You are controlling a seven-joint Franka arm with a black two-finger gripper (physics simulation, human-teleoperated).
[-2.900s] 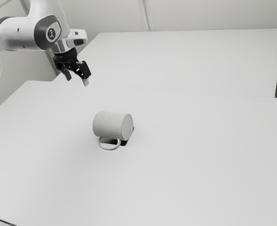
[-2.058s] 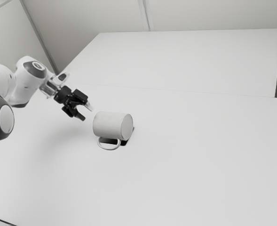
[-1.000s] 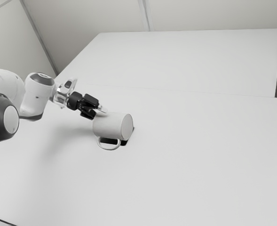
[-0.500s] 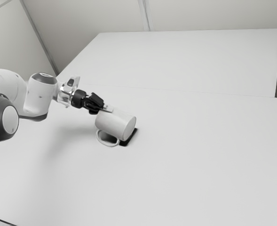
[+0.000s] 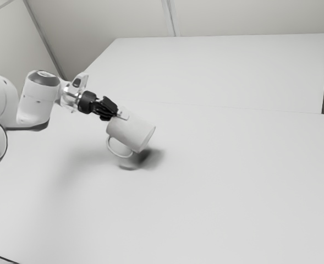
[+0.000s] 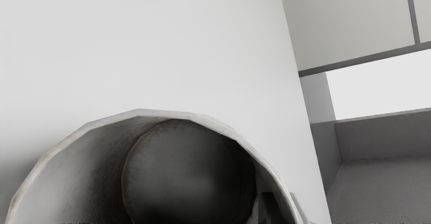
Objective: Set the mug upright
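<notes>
My white arm (image 5: 36, 104) has grey caps (image 5: 45, 79), its wrist (image 5: 70, 94) seemingly silvery.

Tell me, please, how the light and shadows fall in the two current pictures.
Exterior view: a soft-edged shadow with a dark core lies on the pale table beneath the tilted mug, and fainter shading spreads toward the exterior view's left; wrist view: the mug's inside runs from light grey to very dark, against the bright table.

You've got the mug (image 5: 132, 133) over the table (image 5: 217, 192), just left of the exterior view's centre, gripper (image 5: 122, 114) at its upper-left end, wall (image 5: 250, 17) up top.
</notes>
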